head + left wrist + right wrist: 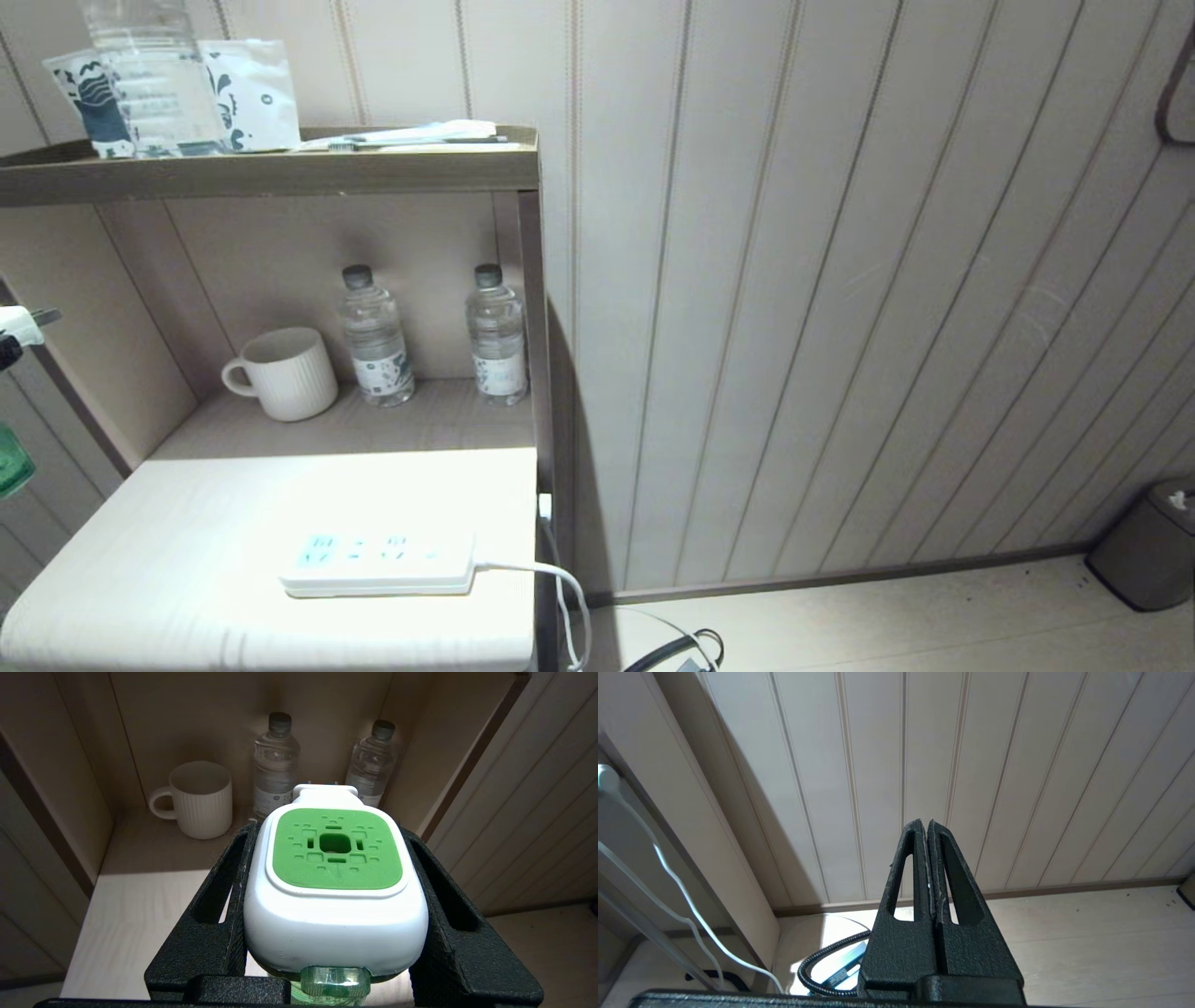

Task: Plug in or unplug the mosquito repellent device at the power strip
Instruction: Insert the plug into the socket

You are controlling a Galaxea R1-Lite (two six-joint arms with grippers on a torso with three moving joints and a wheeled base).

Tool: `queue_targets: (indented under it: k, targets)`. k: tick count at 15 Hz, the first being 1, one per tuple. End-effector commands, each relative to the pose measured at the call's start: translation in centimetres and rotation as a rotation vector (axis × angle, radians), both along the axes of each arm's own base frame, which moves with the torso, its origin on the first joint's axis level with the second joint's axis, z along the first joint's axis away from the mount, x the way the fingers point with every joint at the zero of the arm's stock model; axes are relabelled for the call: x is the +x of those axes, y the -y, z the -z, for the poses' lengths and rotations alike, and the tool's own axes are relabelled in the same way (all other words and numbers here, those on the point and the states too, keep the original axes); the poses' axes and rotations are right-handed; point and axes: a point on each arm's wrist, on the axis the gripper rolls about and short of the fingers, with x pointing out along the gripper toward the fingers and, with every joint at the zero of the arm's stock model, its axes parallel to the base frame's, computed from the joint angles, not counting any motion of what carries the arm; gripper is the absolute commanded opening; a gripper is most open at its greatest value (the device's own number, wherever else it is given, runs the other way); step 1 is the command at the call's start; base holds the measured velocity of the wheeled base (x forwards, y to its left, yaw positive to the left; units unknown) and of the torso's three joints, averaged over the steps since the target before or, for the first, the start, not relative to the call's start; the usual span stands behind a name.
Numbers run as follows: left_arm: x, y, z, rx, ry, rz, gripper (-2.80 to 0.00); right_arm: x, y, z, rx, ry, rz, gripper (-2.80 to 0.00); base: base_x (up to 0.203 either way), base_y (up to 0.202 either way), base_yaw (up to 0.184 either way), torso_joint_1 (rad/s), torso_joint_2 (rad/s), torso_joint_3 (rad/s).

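The left gripper [334, 896] clamped the mosquito repellent device [334, 877] between its black fingers [217, 914], held in the air well apart from the power strip [378, 562] lying on the white counter [187, 523], while the right gripper [927, 828] hung well above the floor with fingers pressed together.

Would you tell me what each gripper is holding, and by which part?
The left gripper clamps the mosquito repellent device by the two sides of its white head. The right gripper holds nothing.
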Motion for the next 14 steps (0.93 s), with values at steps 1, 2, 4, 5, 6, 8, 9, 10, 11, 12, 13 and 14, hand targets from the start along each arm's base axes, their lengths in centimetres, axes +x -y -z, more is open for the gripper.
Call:
queue_targets:
  k: [1,2,4,5,6,8,9,10,11,12,13,14]
  targets:
    - [0.2,0.0,0.1,-0.001,-0.011,0.001,-2.80,0.0,0.0,0.0,0.000,-0.001,-0.001,-2.80,0.000,0.000,0.000,0.213,-0.49,-0.284]
    - [0.3,0.0,0.2,0.001,-0.014,-0.001,-2.80,0.0,0.0,0.0,0.000,-0.001,-0.001,-2.80,0.000,0.000,0.000,0.229,-0.52,-0.288]
    - [0.5,0.0,0.2,-0.001,-0.018,0.001,-2.80,0.0,0.0,0.0,0.000,-0.001,-0.001,-2.80,0.000,0.000,0.000,0.231,-0.51,-0.287]
    - [0.5,0.0,0.3,-0.001,-0.025,0.002,-2.80,0.0,0.0,0.0,0.002,-0.001,0.000,-2.80,0.000,0.000,0.000,0.220,-0.50,-0.276]
    - [0.7,0.0,0.7,0.001,-0.041,0.003,-2.80,0.0,0.0,0.0,0.001,0.000,0.000,-2.80,0.000,0.000,0.000,0.130,-0.29,-0.153]
    - [1.0,0.0,1.9,0.001,-0.089,0.002,-2.80,0.0,0.0,0.0,0.000,0.000,0.000,-2.80,0.000,0.000,0.000,0.065,-0.13,-0.069]
    - [1.4,0.0,2.6,0.001,-0.133,0.000,-2.80,0.0,0.0,0.0,0.000,0.000,0.000,-2.80,0.000,0.000,0.000,0.029,-0.05,-0.027]
    - [1.6,0.0,3.1,0.002,-0.177,0.001,-2.80,0.0,0.0,0.0,0.000,0.000,0.000,-2.80,0.000,0.000,0.000,0.014,-0.03,-0.017]
    - [1.8,0.0,3.4,0.003,-0.217,0.001,-2.80,0.0,0.0,0.0,0.000,-0.001,-0.001,-2.80,0.000,0.000,0.000,0.000,0.00,0.000]
    - [2.2,0.0,3.7,0.005,-0.276,0.001,-2.80,0.0,0.0,0.0,0.000,0.000,0.000,-2.80,0.000,0.000,0.000,0.000,0.00,0.000]
    - [2.5,0.1,3.7,0.008,-0.332,0.002,-2.80,0.0,0.0,0.0,0.000,-0.001,-0.001,-2.80,0.000,0.000,0.000,0.000,0.00,0.000]
    - [3.1,0.1,3.6,0.012,-0.402,0.003,-2.80,0.0,0.0,0.0,0.000,0.000,-0.001,-2.80,0.000,0.000,0.000,0.000,0.00,0.000]
